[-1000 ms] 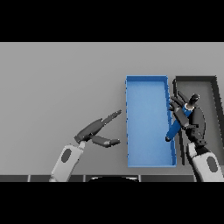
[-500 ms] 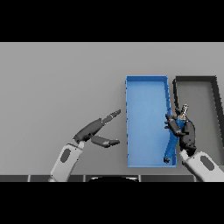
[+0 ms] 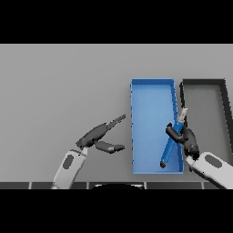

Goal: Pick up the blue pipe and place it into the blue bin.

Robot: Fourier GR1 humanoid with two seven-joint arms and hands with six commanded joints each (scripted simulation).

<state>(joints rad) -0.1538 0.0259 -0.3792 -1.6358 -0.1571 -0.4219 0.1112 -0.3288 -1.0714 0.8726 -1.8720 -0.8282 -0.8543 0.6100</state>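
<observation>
While you watch, counter [image 3: 59, 82]: plain grey, filling the frame; no room beyond it shows.
Bins: two, side by side at right; one blue bin [image 3: 153, 82], one dark bin [image 3: 204, 82] just beside it.
Blue pipe [image 3: 169, 148]: one, tilted over the blue bin's lower right.
Right robot hand [image 3: 185, 136]: fingers curled round the pipe.
Left robot hand [image 3: 98, 136]: lower centre, fingers straight, holding nothing.

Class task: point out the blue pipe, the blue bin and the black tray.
blue pipe [image 3: 169, 149], head view, middle of its shaft.
blue bin [image 3: 152, 82], head view, far rim.
black tray [image 3: 203, 82], head view, far rim.
</observation>
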